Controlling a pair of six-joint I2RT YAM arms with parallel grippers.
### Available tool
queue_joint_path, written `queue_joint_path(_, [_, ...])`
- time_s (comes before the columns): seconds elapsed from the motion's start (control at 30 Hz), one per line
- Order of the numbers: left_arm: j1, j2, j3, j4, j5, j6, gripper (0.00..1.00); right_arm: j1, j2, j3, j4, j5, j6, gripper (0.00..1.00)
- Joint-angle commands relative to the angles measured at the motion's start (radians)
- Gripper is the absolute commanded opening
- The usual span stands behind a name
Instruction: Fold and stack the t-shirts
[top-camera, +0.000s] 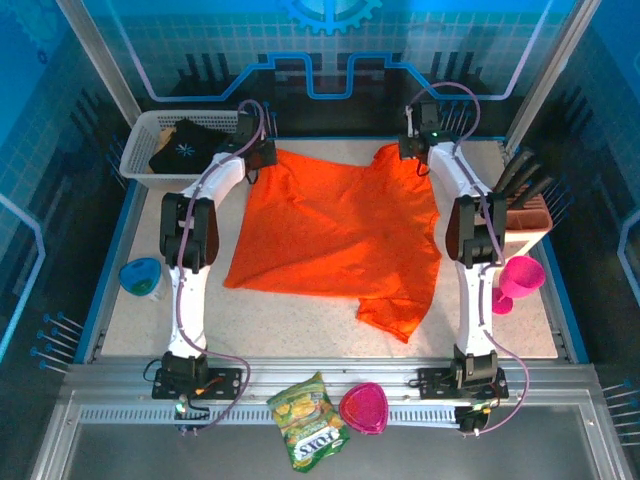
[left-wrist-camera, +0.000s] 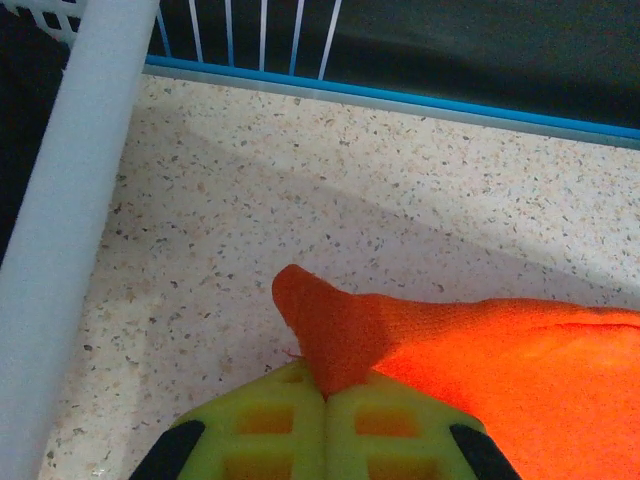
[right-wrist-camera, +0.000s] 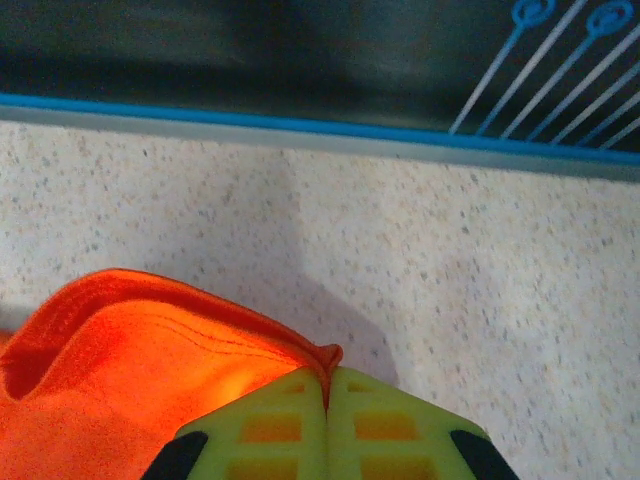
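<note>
Two arms reach to the upper part of the top view, one at each upper corner of the plain bright orange short-sleeved t-shirt (top-camera: 335, 235). This shirt lies spread on the speckled light table (top-camera: 300, 320), in the middle of the frame, and its lower right part is somewhat folded and wrinkled.

The left gripper (top-camera: 262, 152) is at the upper left corner of the shirt. In the left wrist view its yellow-green fingers (left-wrist-camera: 265, 430) are pressed together, and a small peak of orange cloth (left-wrist-camera: 500, 360) is pinched between them.

The right gripper (top-camera: 420, 150) is at the upper right corner. In the right wrist view its jaws are also clenched, with the hemmed edge of the orange cloth (right-wrist-camera: 130, 370) caught at the tips.

The black t-shirt with a small white starburst print (top-camera: 185, 150) lies in the white plastic basket (top-camera: 140, 150) at the upper left. The yellow-green snack bag (top-camera: 308, 420) lies at the bottom, just beside the pink bowl (top-camera: 365, 407).
</note>
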Motion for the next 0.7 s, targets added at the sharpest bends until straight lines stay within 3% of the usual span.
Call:
queue_joint_path(0.0, [0.004,-0.052,-0.017,0.013,0.027,0.038,0.00,-0.028,-0.151,-0.104,0.090,0.004,0.034,0.00])
queue_joint_path(0.23, [0.004,-0.154,-0.158,0.075,0.010,0.076,0.00,-0.049,-0.367,-0.351,0.132,-0.063,0.083,0.00])
queue_joint_path(0.43, [0.004,-0.205,-0.241,0.120,-0.018,0.112,0.00,-0.024,-0.566,-0.676,0.261,-0.121,0.187,0.00])
queue_joint_path(0.67, [0.004,-0.240,-0.320,0.180,-0.039,0.164,0.00,0.007,-0.695,-0.930,0.352,-0.144,0.258,0.00])
